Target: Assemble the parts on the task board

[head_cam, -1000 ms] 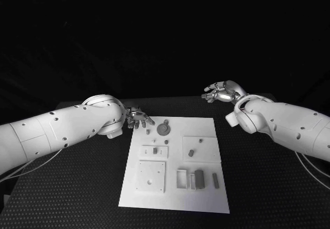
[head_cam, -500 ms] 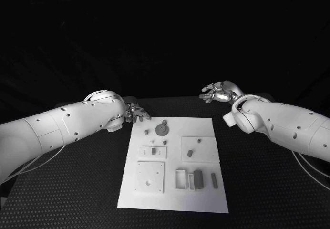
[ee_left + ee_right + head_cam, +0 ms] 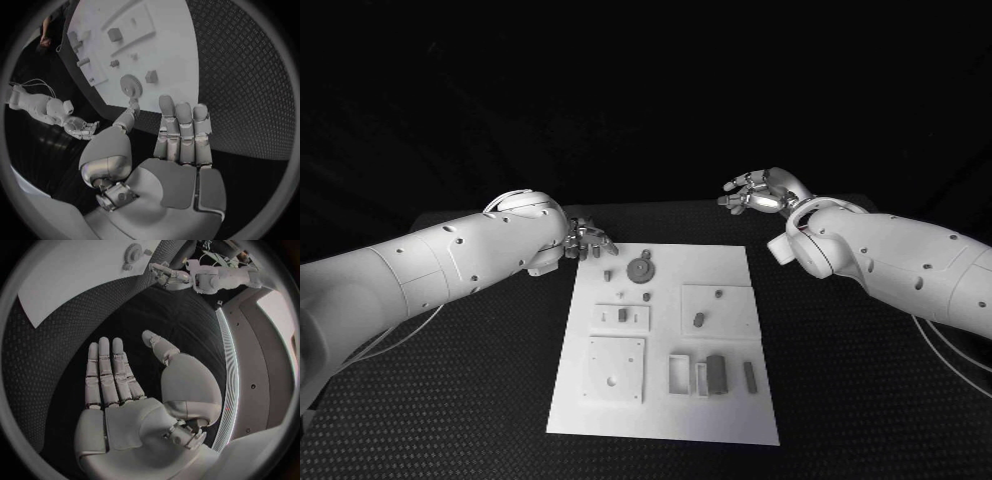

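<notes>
Task board [image 3: 672, 340], white plate, lies mid tabletop [image 3: 473, 400], long side running away from the robot. Parts on it: round gear-like disc [image 3: 640, 270] near the far edge w/ a small peg [image 3: 607, 277] beside it; small oblong plate [image 3: 623, 317] w/ a piece standing in it; larger square plate [image 3: 718, 310] to its right w/ two small pieces on it; big flat square [image 3: 616, 369] near the front left; open rectangular frame [image 3: 681, 374] and dark block [image 3: 717, 372] side by side at front right, slim bar [image 3: 750, 376] just right of them.

Left hand [image 3: 589, 241] hovers just off the board's far left corner, over black tabletop, fingers straight and close together, thumb out to the side, holding nothing. Left wrist view: palm [image 3: 181, 165] open, fingertips [image 3: 183, 111] pointing toward the board edge, gear disc [image 3: 130, 86] and a small part [image 3: 150, 76] just beyond them, not touched.

Right hand [image 3: 757, 195] is up past the board's far right corner, well apart from the board, fingers loosely curled in head view. Right wrist view: hand [image 3: 125, 395] flat, fingers extended side by side, thumb apart, empty; board corner [image 3: 69, 285] off ahead.
</notes>
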Controlling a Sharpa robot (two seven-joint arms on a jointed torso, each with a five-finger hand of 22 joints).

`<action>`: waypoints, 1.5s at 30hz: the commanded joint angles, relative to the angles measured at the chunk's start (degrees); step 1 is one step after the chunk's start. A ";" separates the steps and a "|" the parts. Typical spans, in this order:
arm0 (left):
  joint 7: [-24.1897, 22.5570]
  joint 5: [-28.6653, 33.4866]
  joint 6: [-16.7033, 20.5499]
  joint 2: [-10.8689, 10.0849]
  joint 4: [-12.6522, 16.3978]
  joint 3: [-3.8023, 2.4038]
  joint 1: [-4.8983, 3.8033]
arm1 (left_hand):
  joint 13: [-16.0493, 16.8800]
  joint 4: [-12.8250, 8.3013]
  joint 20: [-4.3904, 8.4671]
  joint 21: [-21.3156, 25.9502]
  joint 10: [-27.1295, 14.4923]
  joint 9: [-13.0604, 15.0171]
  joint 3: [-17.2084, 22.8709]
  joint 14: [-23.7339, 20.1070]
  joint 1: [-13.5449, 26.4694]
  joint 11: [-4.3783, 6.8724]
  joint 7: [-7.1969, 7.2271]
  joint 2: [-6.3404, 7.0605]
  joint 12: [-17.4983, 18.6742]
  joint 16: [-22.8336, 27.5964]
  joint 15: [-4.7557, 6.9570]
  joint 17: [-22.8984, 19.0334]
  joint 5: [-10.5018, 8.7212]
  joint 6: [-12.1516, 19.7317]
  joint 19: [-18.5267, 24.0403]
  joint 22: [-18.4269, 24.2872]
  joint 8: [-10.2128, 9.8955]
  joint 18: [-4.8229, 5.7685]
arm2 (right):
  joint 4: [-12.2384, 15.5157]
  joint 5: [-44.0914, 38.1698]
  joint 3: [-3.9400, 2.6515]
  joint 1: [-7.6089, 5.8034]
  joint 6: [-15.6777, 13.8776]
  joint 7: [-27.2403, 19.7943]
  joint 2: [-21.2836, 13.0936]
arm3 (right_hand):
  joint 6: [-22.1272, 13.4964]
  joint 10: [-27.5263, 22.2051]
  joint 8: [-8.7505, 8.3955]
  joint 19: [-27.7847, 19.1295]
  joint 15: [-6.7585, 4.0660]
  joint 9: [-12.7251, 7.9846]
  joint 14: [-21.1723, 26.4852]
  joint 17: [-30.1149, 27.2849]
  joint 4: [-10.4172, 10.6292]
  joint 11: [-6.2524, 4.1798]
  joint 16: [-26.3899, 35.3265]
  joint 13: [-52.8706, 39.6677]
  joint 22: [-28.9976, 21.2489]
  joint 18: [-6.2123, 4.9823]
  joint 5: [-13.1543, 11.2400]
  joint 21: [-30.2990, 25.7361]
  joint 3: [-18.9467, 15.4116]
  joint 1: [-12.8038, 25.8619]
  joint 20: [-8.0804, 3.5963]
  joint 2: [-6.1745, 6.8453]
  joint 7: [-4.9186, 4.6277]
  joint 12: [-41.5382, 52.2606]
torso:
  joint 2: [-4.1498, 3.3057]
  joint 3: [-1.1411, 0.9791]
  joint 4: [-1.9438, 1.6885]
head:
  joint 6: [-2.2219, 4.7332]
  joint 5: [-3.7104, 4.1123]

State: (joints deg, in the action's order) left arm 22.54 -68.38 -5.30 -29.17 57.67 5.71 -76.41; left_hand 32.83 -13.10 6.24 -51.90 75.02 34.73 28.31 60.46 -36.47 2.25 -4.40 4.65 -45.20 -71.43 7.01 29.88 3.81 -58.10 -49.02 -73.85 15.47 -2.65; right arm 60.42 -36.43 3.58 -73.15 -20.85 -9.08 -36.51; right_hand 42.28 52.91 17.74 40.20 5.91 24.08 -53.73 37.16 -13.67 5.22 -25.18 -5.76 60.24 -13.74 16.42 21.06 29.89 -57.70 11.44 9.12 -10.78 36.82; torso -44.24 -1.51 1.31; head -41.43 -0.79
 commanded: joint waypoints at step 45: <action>-1.59 3.25 -6.38 1.08 -1.66 0.67 1.72 | -0.16 -3.02 5.86 0.80 0.71 -0.61 -1.43 -0.30 -3.62 -0.33 -0.08 -8.41 0.32 -0.21 -0.28 0.16 0.09 0.03 0.02 -1.37 0.35 1.00 | -0.09 -0.08 -0.03 0.02 0.53 -0.65 0.51 | 0.63 -7.07 0.20 0.49 0.43 -0.15 0.06 0.13 0.10 4.59 0.36 0.22 0.26 0.66 0.37 -0.49 -0.16 0.32 0.12 -0.04 -1.40 0.28 | 0.06 -0.08 -0.01 | -0.61 -0.04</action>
State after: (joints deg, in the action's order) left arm 21.46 -65.99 -10.97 -28.19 55.98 6.38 -74.70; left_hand 32.73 -15.84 6.24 -51.46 75.40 34.20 26.91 60.20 -39.68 1.87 -4.25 -3.75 -45.20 -71.43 6.71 29.96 3.81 -58.20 -49.03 -74.95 15.71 -2.65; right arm 60.34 -36.43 3.58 -73.15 -20.85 -9.11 -36.07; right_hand 42.28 52.90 17.74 40.42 5.91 23.99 -53.73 37.21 -13.67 5.22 -25.18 -5.60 60.45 -13.74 16.42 20.83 29.89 -57.70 11.65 9.12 -10.78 36.81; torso -44.17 -1.60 1.29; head -42.01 -0.84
